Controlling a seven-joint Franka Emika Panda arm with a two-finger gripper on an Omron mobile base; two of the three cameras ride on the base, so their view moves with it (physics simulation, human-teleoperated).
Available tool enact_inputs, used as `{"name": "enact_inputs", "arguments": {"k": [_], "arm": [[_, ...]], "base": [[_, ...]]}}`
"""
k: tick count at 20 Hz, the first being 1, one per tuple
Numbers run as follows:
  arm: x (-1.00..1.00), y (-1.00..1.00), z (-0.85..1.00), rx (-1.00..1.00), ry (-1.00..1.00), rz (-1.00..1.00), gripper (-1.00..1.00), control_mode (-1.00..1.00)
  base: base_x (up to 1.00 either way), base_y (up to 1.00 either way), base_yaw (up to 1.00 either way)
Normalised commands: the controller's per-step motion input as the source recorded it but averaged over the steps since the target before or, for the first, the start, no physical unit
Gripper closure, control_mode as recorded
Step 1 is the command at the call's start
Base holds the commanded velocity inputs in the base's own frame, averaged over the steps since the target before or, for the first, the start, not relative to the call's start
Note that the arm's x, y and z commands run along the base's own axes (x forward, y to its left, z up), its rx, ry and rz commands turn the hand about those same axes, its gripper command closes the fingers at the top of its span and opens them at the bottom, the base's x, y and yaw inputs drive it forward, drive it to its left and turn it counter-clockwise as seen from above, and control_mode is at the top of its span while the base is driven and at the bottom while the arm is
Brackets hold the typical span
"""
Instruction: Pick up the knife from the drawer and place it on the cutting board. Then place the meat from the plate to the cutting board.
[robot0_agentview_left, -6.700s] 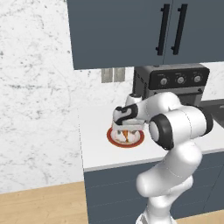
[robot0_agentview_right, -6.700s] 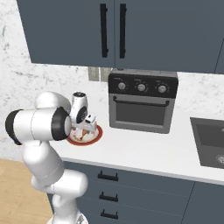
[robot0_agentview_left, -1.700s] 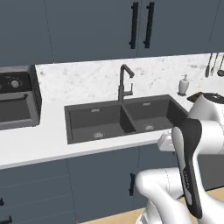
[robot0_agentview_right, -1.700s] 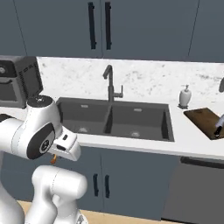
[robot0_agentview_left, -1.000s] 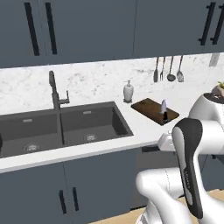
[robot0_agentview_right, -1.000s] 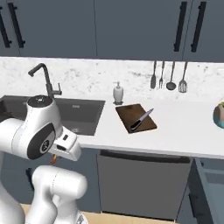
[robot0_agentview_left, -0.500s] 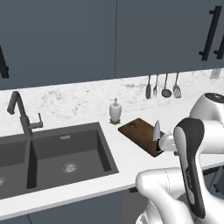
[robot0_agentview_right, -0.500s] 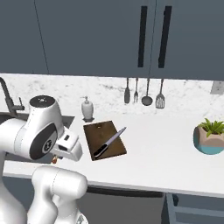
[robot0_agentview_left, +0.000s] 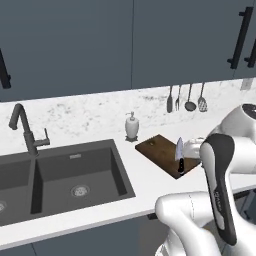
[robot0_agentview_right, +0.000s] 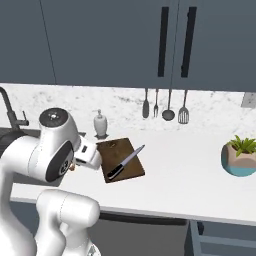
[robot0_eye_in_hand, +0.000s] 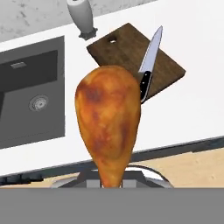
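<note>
My gripper (robot0_eye_in_hand: 109, 180) is shut on the meat (robot0_eye_in_hand: 108, 120), an orange-brown drumstick that stands thick end up in the hand view and hides the fingertips. Past it on the white counter lies the dark brown cutting board (robot0_eye_in_hand: 127, 52), with the knife (robot0_eye_in_hand: 149, 65) across its right part, its black handle over the near edge. In the right base view the hand (robot0_agentview_right: 86, 155) hangs just left of the cutting board (robot0_agentview_right: 116, 151), where the knife (robot0_agentview_right: 125, 162) lies. The left base view has the cutting board (robot0_agentview_left: 160, 152) and knife (robot0_agentview_left: 179, 153) beside my arm. The plate is out of view.
A dark double sink (robot0_agentview_left: 55, 180) with a black tap (robot0_agentview_left: 22, 127) lies left of the board. A white soap dispenser (robot0_agentview_right: 100, 123) stands behind it. Utensils (robot0_agentview_right: 165, 105) hang on the wall, and a potted plant (robot0_agentview_right: 240, 155) stands far right. The open drawer (robot0_agentview_right: 220, 239) juts out below.
The base has driven right along the counter, so the whole scene slid left and the board with the knife now lies close to the hand. The meat stays in my gripper.
</note>
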Motion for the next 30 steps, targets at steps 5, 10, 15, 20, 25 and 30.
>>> {"name": "enact_inputs", "arguments": {"k": [5, 10, 15, 20, 25, 30], "arm": [[1.0, 0.0, -0.14, 0.0, -0.19, 0.0, 1.0, -1.0], [1.0, -0.04, -0.15, 0.0, 0.1, 0.0, 1.0, -1.0], [0.99, 0.0, -0.67, 0.0, 0.14, 0.0, 1.0, -1.0], [0.79, 0.0, -0.94, 0.0, 0.04, 0.0, 1.0, -1.0], [0.59, -0.12, -0.71, 0.0, 0.01, 0.0, 1.0, -1.0], [0.42, -0.31, -0.28, 0.0, 0.03, 0.0, 1.0, -1.0]], "base": [[0.0, 0.0, 0.0], [0.0, 0.0, 0.0], [0.0, 0.0, 0.0], [0.0, 0.0, 0.0], [0.0, 0.0, 0.0], [0.0, 0.0, 0.0]]}}
